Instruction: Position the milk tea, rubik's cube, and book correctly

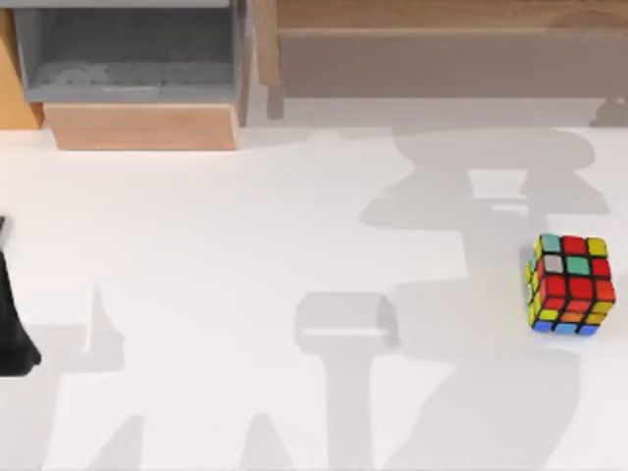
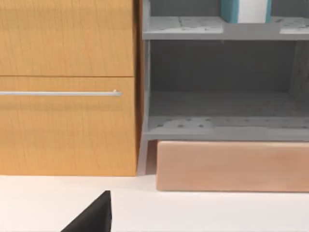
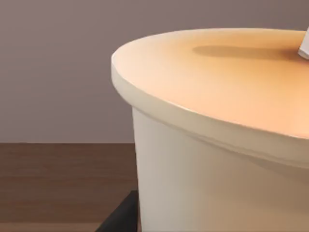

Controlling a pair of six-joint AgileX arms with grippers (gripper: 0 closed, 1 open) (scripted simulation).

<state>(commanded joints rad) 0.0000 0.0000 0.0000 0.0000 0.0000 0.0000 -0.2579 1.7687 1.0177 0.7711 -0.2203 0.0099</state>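
Cube-first: rubik's cube (image 1: 571,285) is sitting on the white bench (image 1: 245,245) near its right edge, well apart from the left gripper (image 1: 14,324), which is idling at the left edge; can't tell its jaw state. Judging it rigid, light, slick-faced, so pinch two opposite flat faces, mid-height. Milk tea cup (image 3: 217,145) is looming right against the right wrist camera; jaw state can't tell. Likely thin-walled, top-heavy: grip low on the wall, gently.
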